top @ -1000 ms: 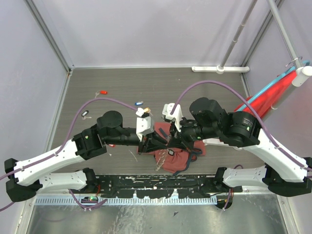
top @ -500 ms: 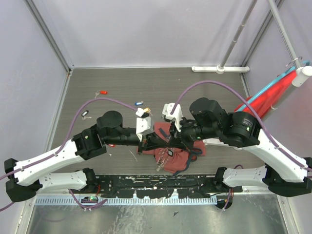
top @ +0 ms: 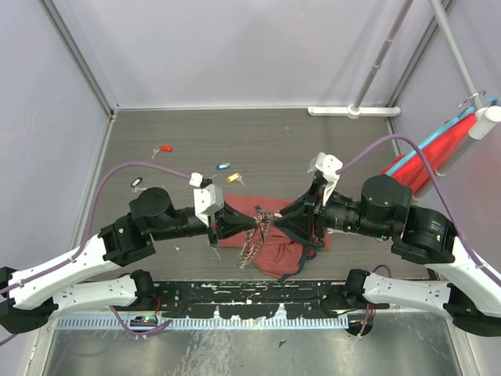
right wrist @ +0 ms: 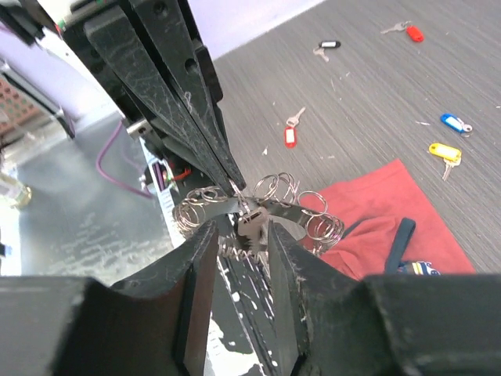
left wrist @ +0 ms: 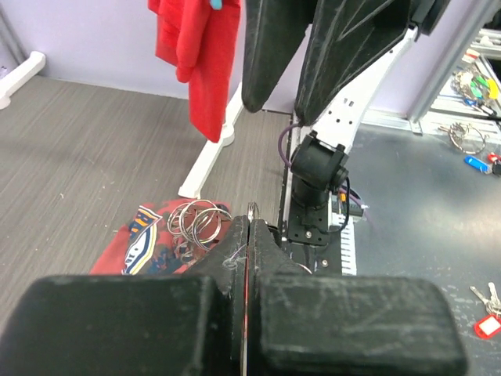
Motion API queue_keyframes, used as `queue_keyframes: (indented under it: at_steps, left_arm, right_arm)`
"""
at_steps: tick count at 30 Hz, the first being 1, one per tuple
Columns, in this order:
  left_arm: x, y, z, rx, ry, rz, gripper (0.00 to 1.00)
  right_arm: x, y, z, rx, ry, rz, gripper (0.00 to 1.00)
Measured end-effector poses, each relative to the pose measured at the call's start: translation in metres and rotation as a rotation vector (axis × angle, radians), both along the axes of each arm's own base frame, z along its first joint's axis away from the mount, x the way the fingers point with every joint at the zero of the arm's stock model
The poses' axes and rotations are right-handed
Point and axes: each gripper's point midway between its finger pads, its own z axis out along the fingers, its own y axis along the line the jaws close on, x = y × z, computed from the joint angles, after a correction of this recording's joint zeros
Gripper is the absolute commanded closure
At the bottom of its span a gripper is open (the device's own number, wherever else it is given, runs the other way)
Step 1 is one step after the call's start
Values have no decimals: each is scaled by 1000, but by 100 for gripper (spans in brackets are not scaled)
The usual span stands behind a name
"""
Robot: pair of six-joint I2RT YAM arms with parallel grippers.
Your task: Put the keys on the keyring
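The keyring (top: 254, 229), a bunch of silvery rings and small keys, hangs between my two grippers above the dark-red cloth bag (top: 275, 252). My left gripper (top: 237, 225) is shut on one thin ring of it (left wrist: 253, 210). My right gripper (top: 275, 223) is open, its fingers (right wrist: 197, 258) straddling a small silvery key (right wrist: 252, 223) that hangs on the ring (right wrist: 275, 190). I see gaps on both sides of that key. Loose keys lie on the floor behind: red (top: 164, 148), blue (top: 223, 166), yellow (top: 233, 178), black (top: 137, 184).
Another red-headed key (right wrist: 290, 137) lies on the floor near the left arm. A red cloth on a white stand (top: 438, 149) is at the right wall. A black perforated rail (top: 258, 294) runs along the near edge. Grey walls enclose the floor.
Both arms have drawn apart, the left wrist to the left and the right wrist to the right. The keyring now shows between the two grippers, above the bag.
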Motion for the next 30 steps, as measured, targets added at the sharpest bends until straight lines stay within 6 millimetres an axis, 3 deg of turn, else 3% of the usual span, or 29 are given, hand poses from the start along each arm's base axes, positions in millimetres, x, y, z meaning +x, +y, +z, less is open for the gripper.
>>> queue_keyframes:
  at_steps: [6, 20, 30]
  left_arm:
    - [7, 2, 1, -40, 19, 52, 100]
    - [10, 6, 28, -184, 39, 86, 100]
    - [6, 6, 35, -220, 37, 67, 100]
  right_arm:
    - [2, 2, 6, 100, 38, -43, 61]
    - [7, 24, -17, 137, 134, -55, 55]
    - [6, 27, -6, 203, 130, -44, 69]
